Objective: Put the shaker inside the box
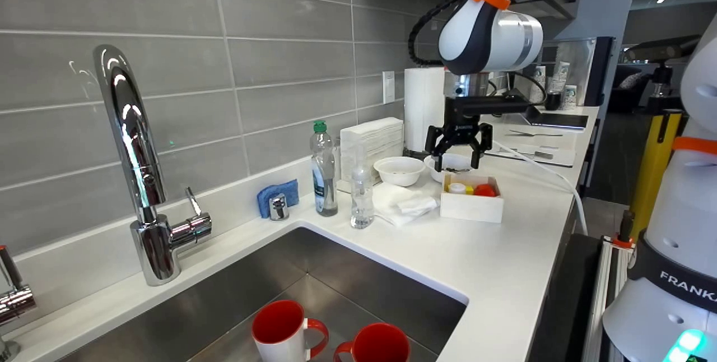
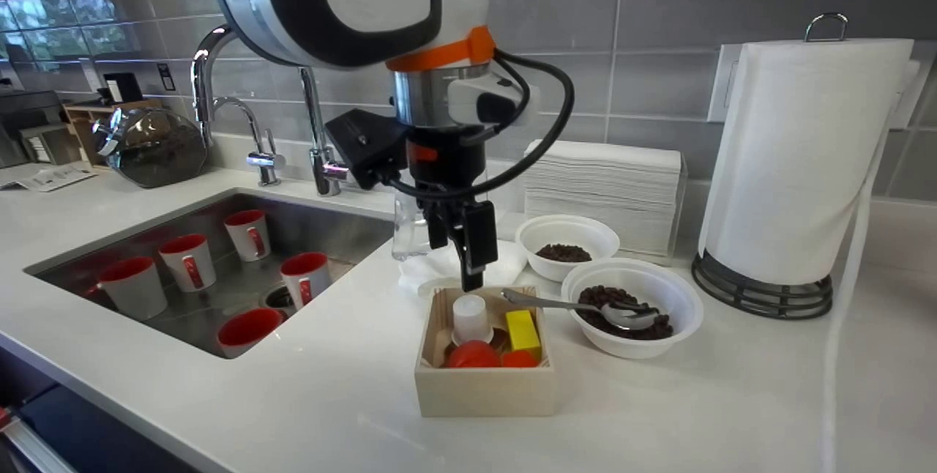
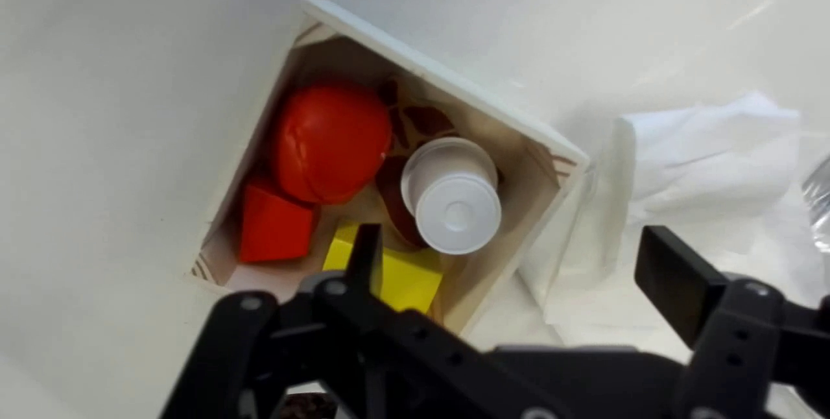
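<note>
The white cylindrical shaker [image 3: 458, 213] stands inside the box [image 3: 447, 82], near one side wall. In the exterior views the shaker [image 1: 457, 188] [image 2: 471, 318] shows its white top within the box [image 1: 470, 208] [image 2: 484, 392]. A red round object [image 3: 332, 140], a red block [image 3: 277, 227] and a yellow block [image 3: 405, 276] lie in the box with it. My gripper [image 3: 512, 244] is open with nothing between its fingers. In both exterior views the gripper [image 1: 457, 166] [image 2: 455, 266] hangs above the box, apart from the shaker.
Two white bowls [image 2: 567, 228] [image 2: 633, 341] with dark beans stand beside the box, one holding a spoon [image 2: 542, 302]. A crumpled napkin [image 1: 406, 202], a clear bottle [image 1: 362, 199] and a green-capped bottle [image 1: 324, 177] stand toward the sink [image 1: 386, 278]. A paper towel roll [image 2: 805, 165] stands behind.
</note>
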Robot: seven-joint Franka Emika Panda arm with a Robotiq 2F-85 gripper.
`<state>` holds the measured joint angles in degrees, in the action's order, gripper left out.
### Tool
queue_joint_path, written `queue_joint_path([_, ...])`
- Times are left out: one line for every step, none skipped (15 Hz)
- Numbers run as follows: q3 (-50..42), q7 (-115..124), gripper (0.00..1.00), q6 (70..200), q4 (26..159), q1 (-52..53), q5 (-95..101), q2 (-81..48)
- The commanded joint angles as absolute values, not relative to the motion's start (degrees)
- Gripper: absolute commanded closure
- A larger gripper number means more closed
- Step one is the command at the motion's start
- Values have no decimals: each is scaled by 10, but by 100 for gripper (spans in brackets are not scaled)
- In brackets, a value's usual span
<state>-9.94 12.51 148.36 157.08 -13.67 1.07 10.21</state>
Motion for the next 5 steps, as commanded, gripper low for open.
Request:
queue_joint_path([-64,156,0,1424,1575,-132,49,172])
queue_joint_path([-51,172,0,1418,1576,-134,60,185])
queue_joint_path([-40,179,0,1409,1576,-133,65,197])
queue_joint_path([-29,188,0,1400,1576,-133,70,208])
queue_joint_path([-20,192,0,1393,1576,-132,73,216])
